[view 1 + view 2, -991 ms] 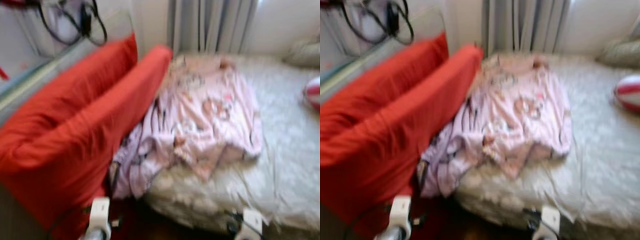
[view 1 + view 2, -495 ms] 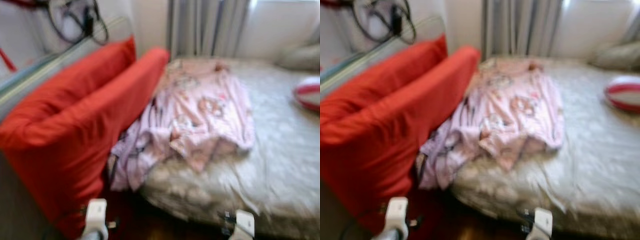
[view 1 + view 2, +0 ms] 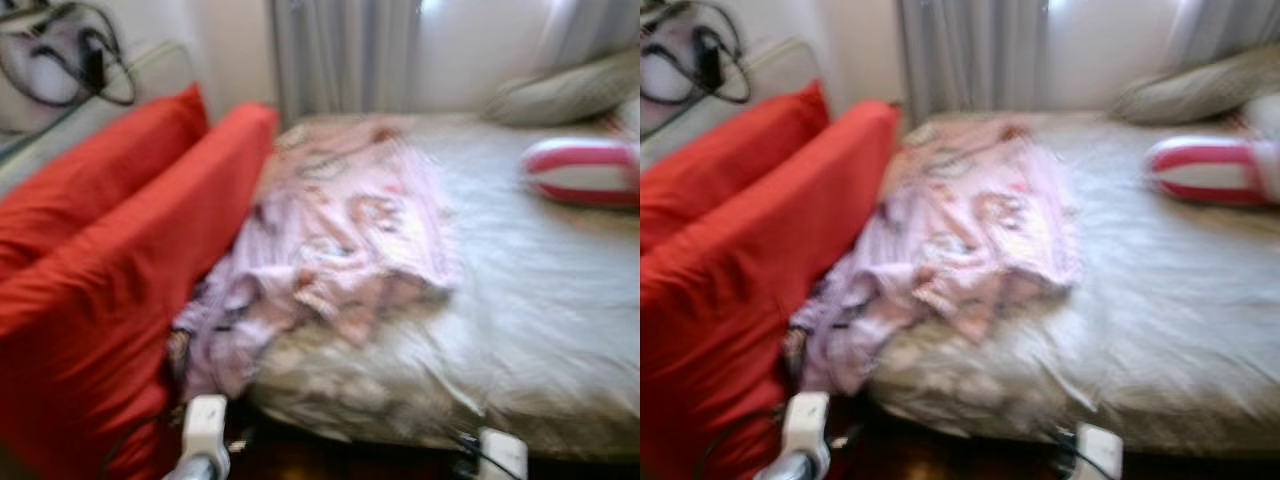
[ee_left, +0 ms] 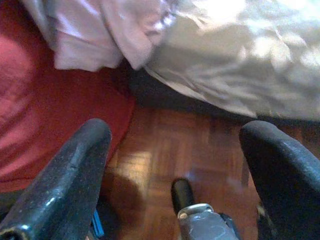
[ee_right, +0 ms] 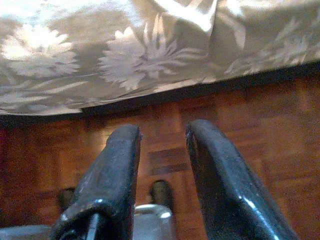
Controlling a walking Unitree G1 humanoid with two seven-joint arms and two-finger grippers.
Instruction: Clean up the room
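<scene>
Since a second ago our view has swung right — the striped cushion [image 3: 582,171] now shows fuller, the scene blurred. The pink garment [image 3: 335,245] lies crumpled on the bed [image 3: 540,320] beside the red cushions [image 3: 120,260]. Our left gripper [image 4: 175,165], fingers spread wide, and right gripper [image 5: 162,150], fingers slightly parted, hang low over the wood floor [image 5: 240,125] — the garment ahead and above

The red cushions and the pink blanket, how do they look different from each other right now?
The red cushions are plain, smooth and stand propped up on edge beside the bed; the pink blanket is patterned, crumpled and lies flat on it. The cushions keep a firm shape, while one end of the blanket spills over the bed's edge toward the floor. Both are soft fabric things at the bed's left side.
</scene>
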